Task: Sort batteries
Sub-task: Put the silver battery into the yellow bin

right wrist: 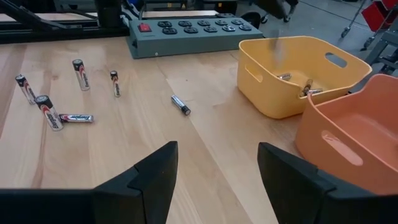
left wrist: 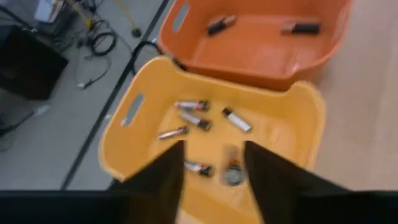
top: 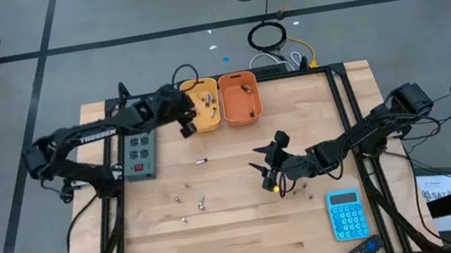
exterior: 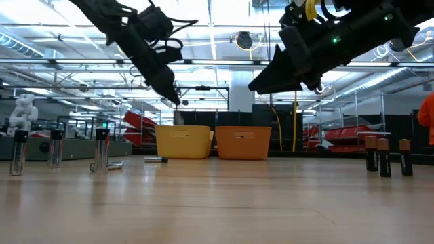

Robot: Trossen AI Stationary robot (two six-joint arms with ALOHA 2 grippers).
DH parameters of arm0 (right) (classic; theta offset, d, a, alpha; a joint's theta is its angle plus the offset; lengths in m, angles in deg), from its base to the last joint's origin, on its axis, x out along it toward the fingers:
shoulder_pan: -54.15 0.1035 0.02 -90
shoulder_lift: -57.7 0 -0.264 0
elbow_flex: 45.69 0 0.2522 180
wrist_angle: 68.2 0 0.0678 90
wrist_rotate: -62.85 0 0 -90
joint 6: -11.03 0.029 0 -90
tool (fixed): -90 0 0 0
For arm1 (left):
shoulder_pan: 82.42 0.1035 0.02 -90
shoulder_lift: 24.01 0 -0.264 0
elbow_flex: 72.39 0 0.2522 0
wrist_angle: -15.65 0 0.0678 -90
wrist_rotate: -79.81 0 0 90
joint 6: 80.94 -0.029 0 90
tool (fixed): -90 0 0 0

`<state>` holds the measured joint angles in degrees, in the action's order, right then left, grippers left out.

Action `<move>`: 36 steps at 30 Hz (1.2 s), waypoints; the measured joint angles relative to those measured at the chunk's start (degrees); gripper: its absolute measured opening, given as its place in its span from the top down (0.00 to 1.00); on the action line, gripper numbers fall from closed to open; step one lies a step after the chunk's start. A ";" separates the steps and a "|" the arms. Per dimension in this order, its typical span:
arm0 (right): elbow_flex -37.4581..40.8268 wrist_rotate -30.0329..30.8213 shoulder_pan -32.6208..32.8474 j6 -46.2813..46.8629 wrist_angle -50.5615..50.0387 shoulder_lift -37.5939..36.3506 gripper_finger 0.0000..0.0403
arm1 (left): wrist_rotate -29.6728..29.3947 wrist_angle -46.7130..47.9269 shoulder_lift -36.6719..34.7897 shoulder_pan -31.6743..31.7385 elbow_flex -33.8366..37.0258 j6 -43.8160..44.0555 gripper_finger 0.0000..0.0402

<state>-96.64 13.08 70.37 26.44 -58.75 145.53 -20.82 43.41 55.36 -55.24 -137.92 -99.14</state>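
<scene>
My left gripper (top: 187,125) (left wrist: 214,180) hangs open over the near edge of the yellow bin (left wrist: 292,134). Several small batteries (left wrist: 193,118) lie on that bin's floor, and a blurred one (left wrist: 233,169) shows in the gap between my fingers, touching neither. The orange bin (top: 240,99) holds two batteries (left wrist: 301,28). My right gripper (top: 267,172) (right wrist: 217,180) is open above the middle of the table, holding nothing. Loose batteries stand and lie on the wood to its left (top: 201,203) (right wrist: 79,73), one lies alone (right wrist: 181,104), and three stand beside it (exterior: 385,156).
A grey power strip (top: 140,155) lies at the table's left side under the left arm. A blue calculator (top: 346,215) and a dark remote (top: 363,252) sit at the near right corner. Bare wood (top: 244,242) stretches along the near edge.
</scene>
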 joint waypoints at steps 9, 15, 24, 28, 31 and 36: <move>0.00 0.05 -0.10 1.74 -2.00 0.00 0.47 | 16.63 21.64 -2.58 -8.83 -5.31 6.48 0.31; 0.00 0.22 -0.10 1.64 -1.79 0.00 0.47 | 14.44 31.79 -2.54 -25.41 -4.20 14.09 0.40; 0.00 0.05 0.02 1.53 -1.54 0.00 0.47 | 6.80 31.80 -2.51 -36.92 -2.21 27.60 0.44; 0.00 0.00 0.00 1.53 -1.54 0.00 0.47 | 4.00 32.42 -2.00 -37.26 -2.21 30.95 0.44; 0.00 0.00 0.00 1.51 -1.56 0.00 0.47 | 3.08 32.23 -0.40 -36.71 -0.91 31.32 0.44; 0.00 0.02 0.00 1.29 -1.60 0.00 0.47 | 3.58 27.82 2.22 -36.53 2.92 30.25 0.44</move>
<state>-96.64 13.10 70.38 27.73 -60.35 145.53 -17.24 71.23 57.58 -91.77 -135.00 -68.88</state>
